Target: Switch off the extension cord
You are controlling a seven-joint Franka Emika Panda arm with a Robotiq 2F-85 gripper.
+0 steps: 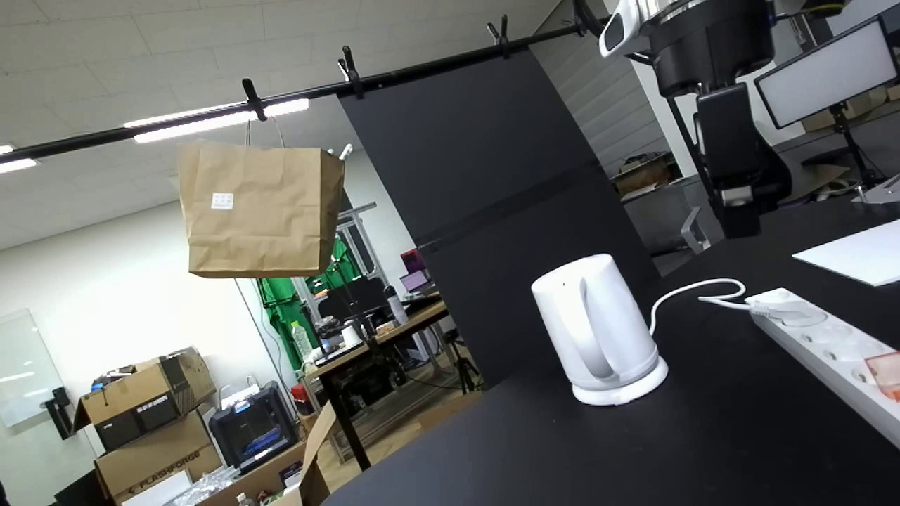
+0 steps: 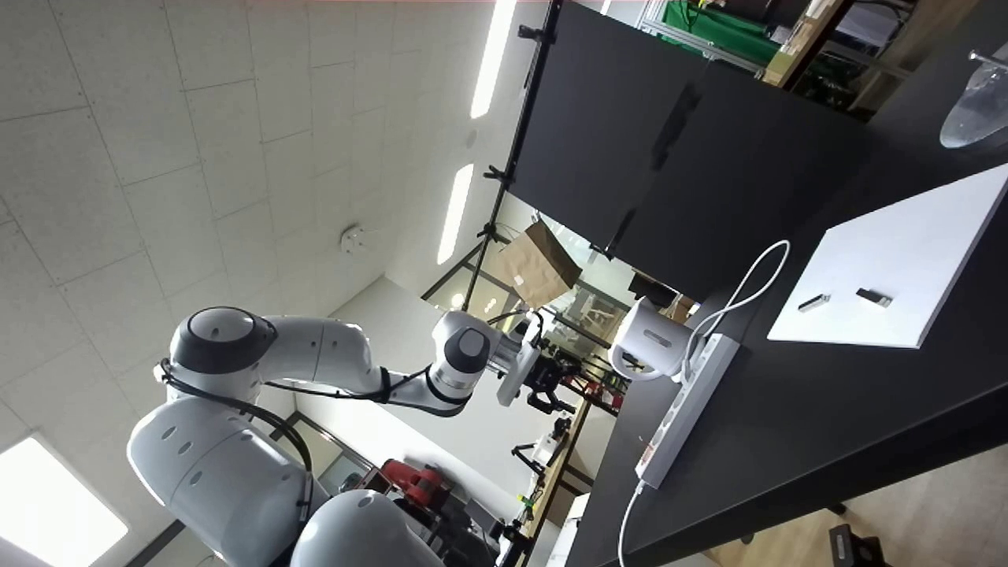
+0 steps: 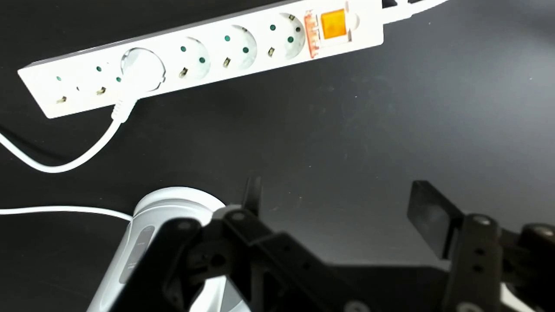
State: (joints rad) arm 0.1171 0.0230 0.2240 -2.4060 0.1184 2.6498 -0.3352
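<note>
The extension cord, a long white power strip, lies on the black table in both exterior views (image 1: pixel 830 355) (image 2: pixel 687 425) and crosses the top of the wrist view (image 3: pixel 262 37). Its bright orange switch (image 3: pixel 333 24) is near the end where its own cable leaves, beside a reddish mark (image 3: pixel 311 34). A white plug (image 3: pixel 141 73) sits in one of its sockets. My gripper is open and empty, held above the table and apart from the strip, in both exterior views (image 1: pixel 738 214) (image 2: pixel 555 405) and the wrist view (image 3: pixel 336 195). Nothing hides the switch in the wrist view.
A white kettle stands beside the strip in both exterior views (image 1: pixel 598 330) (image 2: pixel 652 339); in the wrist view the kettle (image 3: pixel 173 208) is partly behind my left finger. A thin white cord (image 3: pixel 65 167) loops over the table. A flat white sheet (image 2: pixel 874 260) lies beyond the strip.
</note>
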